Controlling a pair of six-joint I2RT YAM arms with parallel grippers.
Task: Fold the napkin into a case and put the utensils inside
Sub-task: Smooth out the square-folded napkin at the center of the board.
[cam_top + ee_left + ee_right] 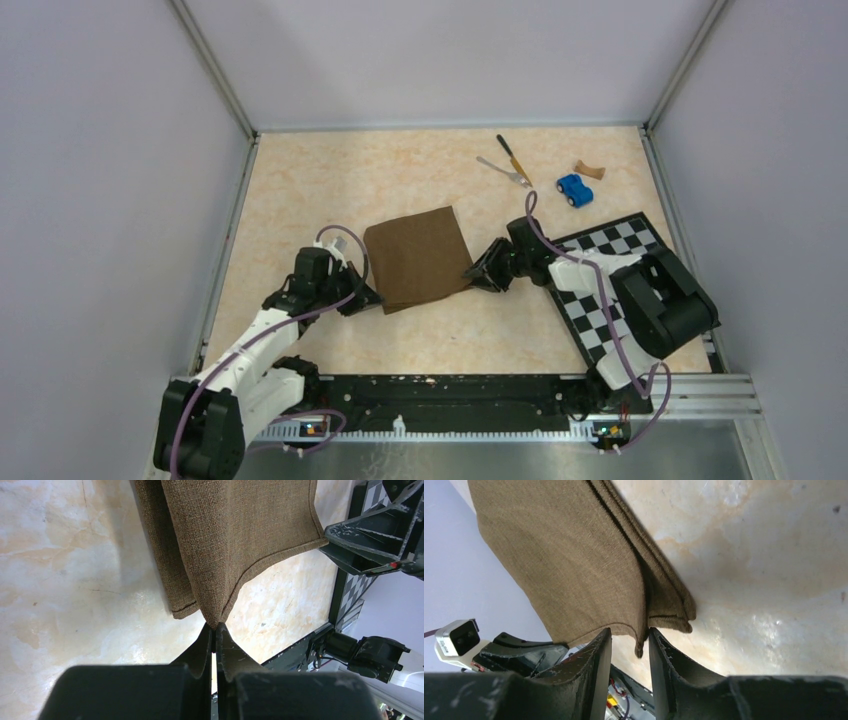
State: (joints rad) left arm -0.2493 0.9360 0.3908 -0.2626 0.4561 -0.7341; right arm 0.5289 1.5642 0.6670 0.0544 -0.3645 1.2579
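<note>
We see the folded brown napkin (pixel 418 258) lying mid-worktop (pixel 300 190), with our left gripper (pixel 214 630) pressed together on its near left corner, pinching the cloth. Our right gripper (pixel 630 640) stands spread at the near right corner, which sits loose in its gap. The knife (pixel 512 156) and fork (pixel 503 171) lie touching at the far right, well apart from the napkin.

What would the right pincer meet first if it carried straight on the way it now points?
The napkin: its corner hangs between the open fingers of the right pincer, so it would likely push into the folded cloth at once.
</note>
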